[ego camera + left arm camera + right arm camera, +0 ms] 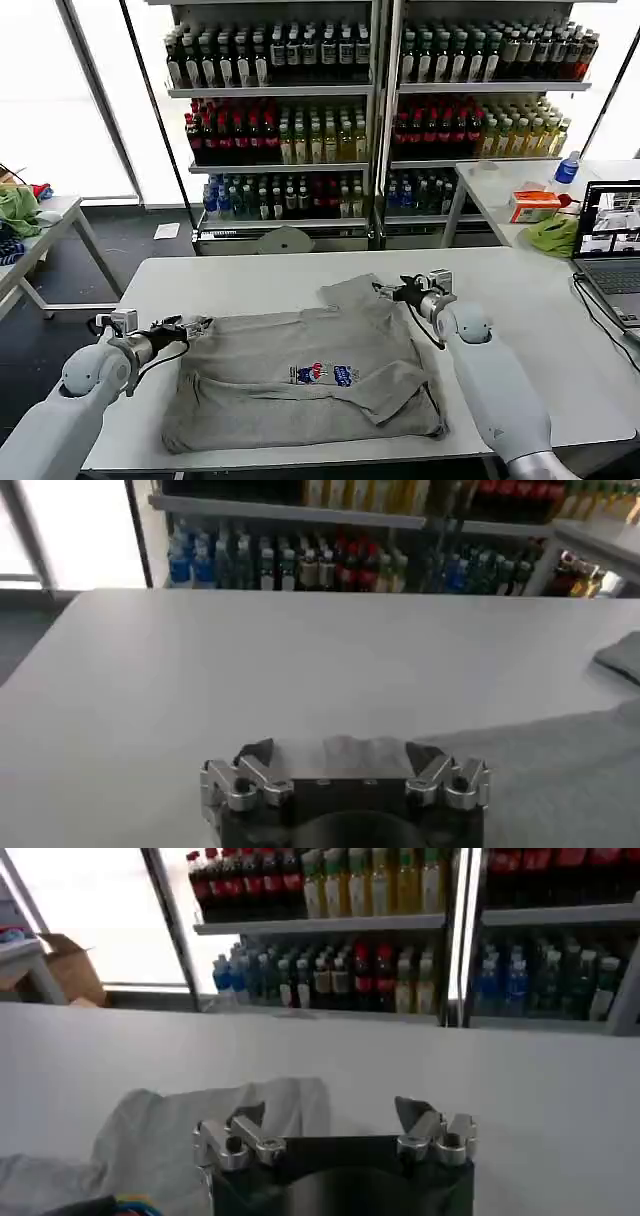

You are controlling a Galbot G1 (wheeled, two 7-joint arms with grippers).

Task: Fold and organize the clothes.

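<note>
One light grey shirt [300, 375] lies partly folded in the middle of the white table [230, 280], its small multicoloured chest print [325, 374] facing up. One sleeve [355, 292] sticks out toward the far right. My left gripper [195, 326] is low at the shirt's left edge, open; in the left wrist view a bit of grey cloth [345, 750] lies between the spread fingers [255, 758]. My right gripper [385, 291] is low and open at the far sleeve. In the right wrist view that sleeve [200, 1118] lies under one finger [245, 1123], and bare table shows between the jaws.
A laptop [612, 240] stands at the table's right edge with a cable running off it. A second table behind holds a yellow-green cloth [552, 235], an orange box [533, 205] and a bottle [567, 168]. Drink shelves [370, 110] stand behind. A side table [50, 215] with green cloth is far left.
</note>
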